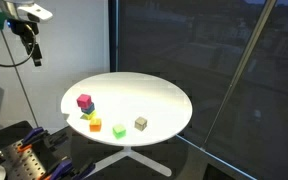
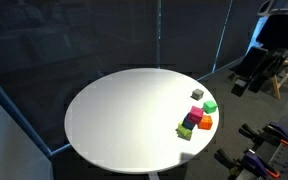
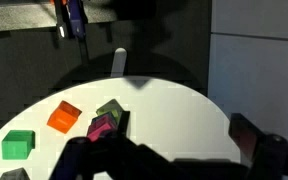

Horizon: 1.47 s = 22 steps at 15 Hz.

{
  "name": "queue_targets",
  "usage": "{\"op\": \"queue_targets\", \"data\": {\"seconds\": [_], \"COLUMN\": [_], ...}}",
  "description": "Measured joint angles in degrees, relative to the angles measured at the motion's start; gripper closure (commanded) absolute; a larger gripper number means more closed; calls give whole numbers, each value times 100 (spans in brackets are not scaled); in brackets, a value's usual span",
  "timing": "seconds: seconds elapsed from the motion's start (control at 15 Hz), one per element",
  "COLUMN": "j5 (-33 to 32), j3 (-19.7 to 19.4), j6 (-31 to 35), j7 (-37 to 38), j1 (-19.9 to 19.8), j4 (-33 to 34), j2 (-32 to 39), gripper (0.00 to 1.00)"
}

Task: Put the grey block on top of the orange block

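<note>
In an exterior view, grey block (image 1: 141, 123) well apart from raised hand (image 1: 34, 58).

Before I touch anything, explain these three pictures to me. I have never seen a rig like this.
This is a single robot arm ending in a two-fingered gripper. Two of the pictures come from cameras standing outside the robot, looking at the same round white table from different places. The third comes from a camera on the arm's wrist, looking past the dark fingers toward the table.

Six small blocks lie on the table: the grey block, a green block, the orange block, a yellow block, a blue block and a magenta block.

The gripper hangs well above the table, off to one side. It is open and holds nothing. The grey block sits apart from the orange block, so these two are not stacked.
</note>
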Motion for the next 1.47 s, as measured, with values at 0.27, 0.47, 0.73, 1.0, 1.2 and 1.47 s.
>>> {"op": "queue_targets", "data": {"seconds": [0.27, 0.47, 0.73, 1.0, 1.2, 1.47], "j5": [0, 0, 0, -46, -187, -493], "j3": [0, 0, 0, 3, 3, 2], "j6": [0, 0, 0, 0, 0, 0], "j7": [0, 0, 0, 0, 0, 0], "j1": [0, 0, 0, -114, -335, -687], "j4": [-1, -1, 3, 42, 90, 153], "j2": [48, 48, 50, 50, 53, 86], "gripper": [0, 0, 0, 0, 0, 0]}}
